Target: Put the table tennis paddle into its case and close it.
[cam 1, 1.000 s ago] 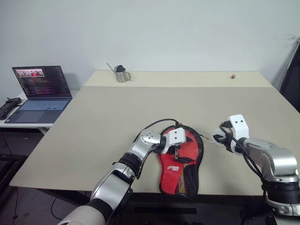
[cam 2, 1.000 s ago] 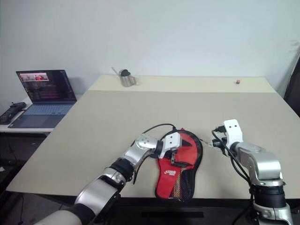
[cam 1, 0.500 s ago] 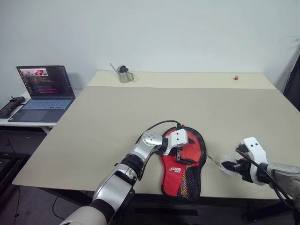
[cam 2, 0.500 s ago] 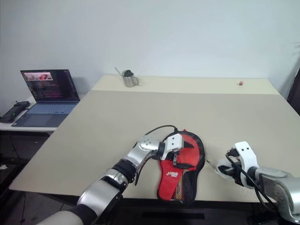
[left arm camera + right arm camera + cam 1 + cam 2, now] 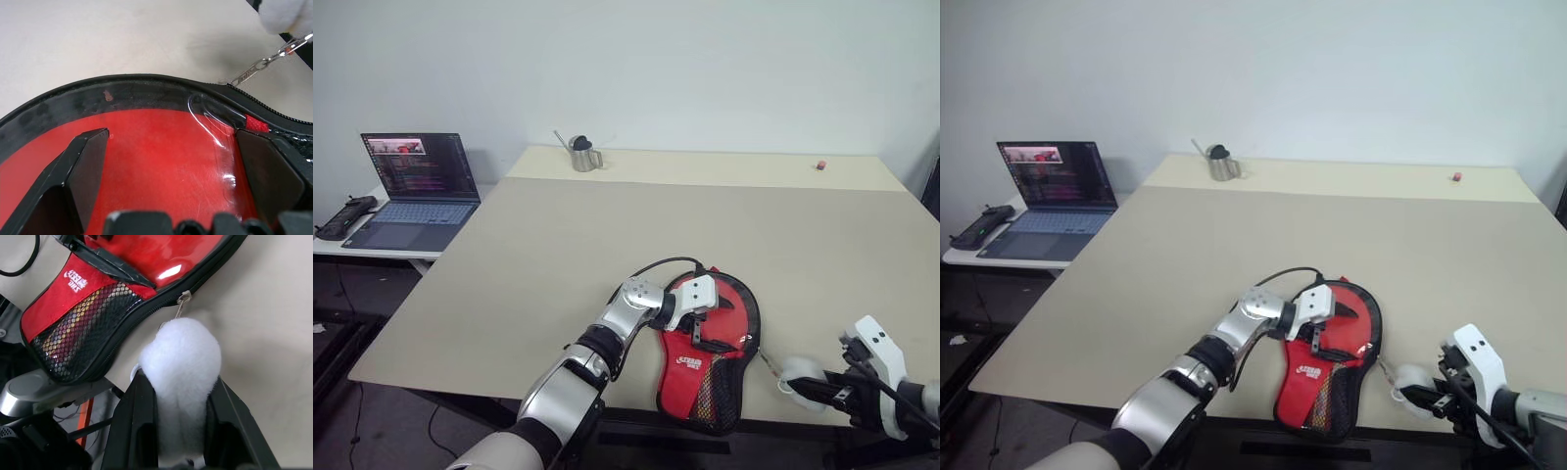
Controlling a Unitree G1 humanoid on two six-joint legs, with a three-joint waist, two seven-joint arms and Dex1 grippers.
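On the table, case narrow end nearest; right jaws grip pom-pom, left's apparently spread.

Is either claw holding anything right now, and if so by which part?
The right claw is shut on the white fluffy pompom chained to the zip pull of the case. The left claw is open over the case's red face, gripping nothing.

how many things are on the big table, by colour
red: 2, the case near the front edge and a small red object at the far right
silver: 1, a metal cup at the far left
white: 1, a fluffy pom-pom on the case's zip pull, between the right gripper fingers
total: 4
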